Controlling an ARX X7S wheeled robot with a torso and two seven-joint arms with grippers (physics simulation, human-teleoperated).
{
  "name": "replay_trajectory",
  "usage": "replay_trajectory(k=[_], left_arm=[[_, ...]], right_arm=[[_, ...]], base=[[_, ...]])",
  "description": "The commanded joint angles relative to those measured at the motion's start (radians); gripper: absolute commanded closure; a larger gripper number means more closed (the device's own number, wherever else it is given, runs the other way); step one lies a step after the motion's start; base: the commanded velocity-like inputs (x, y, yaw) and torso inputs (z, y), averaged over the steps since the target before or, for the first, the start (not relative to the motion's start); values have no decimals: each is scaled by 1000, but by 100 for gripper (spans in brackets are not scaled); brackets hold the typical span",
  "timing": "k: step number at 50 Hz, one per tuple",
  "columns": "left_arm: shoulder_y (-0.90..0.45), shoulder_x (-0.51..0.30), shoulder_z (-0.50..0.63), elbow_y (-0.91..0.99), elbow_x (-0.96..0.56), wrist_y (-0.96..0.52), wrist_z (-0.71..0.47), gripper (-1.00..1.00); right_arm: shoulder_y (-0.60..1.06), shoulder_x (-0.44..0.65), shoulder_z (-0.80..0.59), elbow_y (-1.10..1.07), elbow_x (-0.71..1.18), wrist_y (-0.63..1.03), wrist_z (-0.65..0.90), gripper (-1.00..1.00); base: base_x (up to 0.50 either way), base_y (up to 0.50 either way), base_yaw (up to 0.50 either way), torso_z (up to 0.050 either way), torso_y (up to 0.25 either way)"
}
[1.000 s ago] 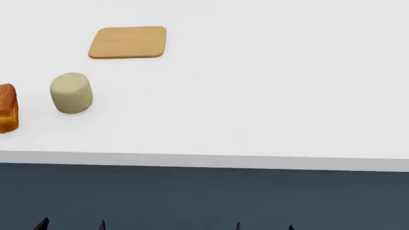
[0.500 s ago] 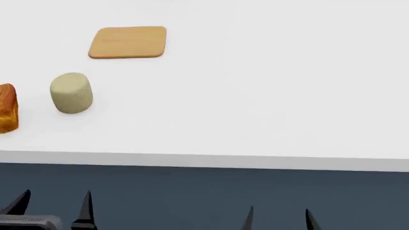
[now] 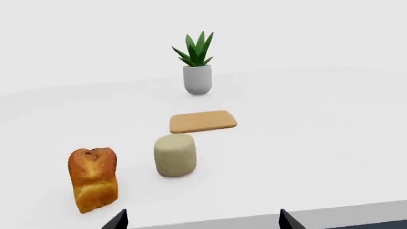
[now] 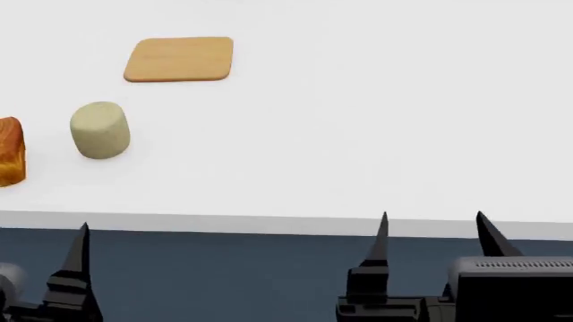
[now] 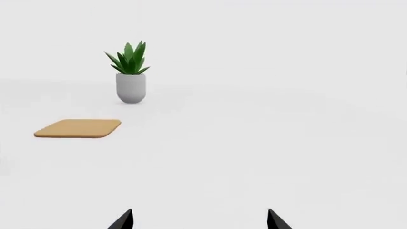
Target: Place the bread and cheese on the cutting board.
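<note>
The bread (image 4: 9, 151), a golden-brown loaf, stands at the table's left and is cut off by the head view's edge; the left wrist view shows the whole bread (image 3: 93, 179). The pale cheese (image 4: 100, 129) stands just right of it, and that cheese (image 3: 175, 154) sits between the bread and the board. The tan cutting board (image 4: 179, 59) lies bare farther back. My left gripper (image 3: 202, 217) is open and empty in front of the table edge, short of the bread and cheese. My right gripper (image 4: 433, 235) is open and empty at the front edge, well right of everything.
A green plant in a light grey pot (image 3: 198, 78) stands behind the cutting board, also seen as the pot (image 5: 131, 88) in the right wrist view. The white table's front edge (image 4: 268, 225) runs across the head view above a dark floor.
Both grippers have risen from the bottom of the head view up to the table's front edge. Bread, cheese and board have not moved.
</note>
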Motion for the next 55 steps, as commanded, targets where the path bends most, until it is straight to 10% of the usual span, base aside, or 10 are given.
replay_trajectory(k=[1,18,35,55], left_arm=[[-89,18,-184,56,-95,-168,52,-100],[-14,-8,-181,6,-91,-66,99,-100],[-196,4,-427,130,-286,-478,54,-100],[-155,-32,-442,123,-306,-442,55,-100]], right_arm=[[43,16,118,-111,37,225,-26,-100],[9,27,144,-89,42,210,-25,-100],[30,27,178,-128,71,212,-18,-100],[47,42,152,-143,83,238,-7,-100]], base=[[0,0,0,0,0],[0,0,0,43,124],[89,191,0,15,42],[246,500,0,0,0]])
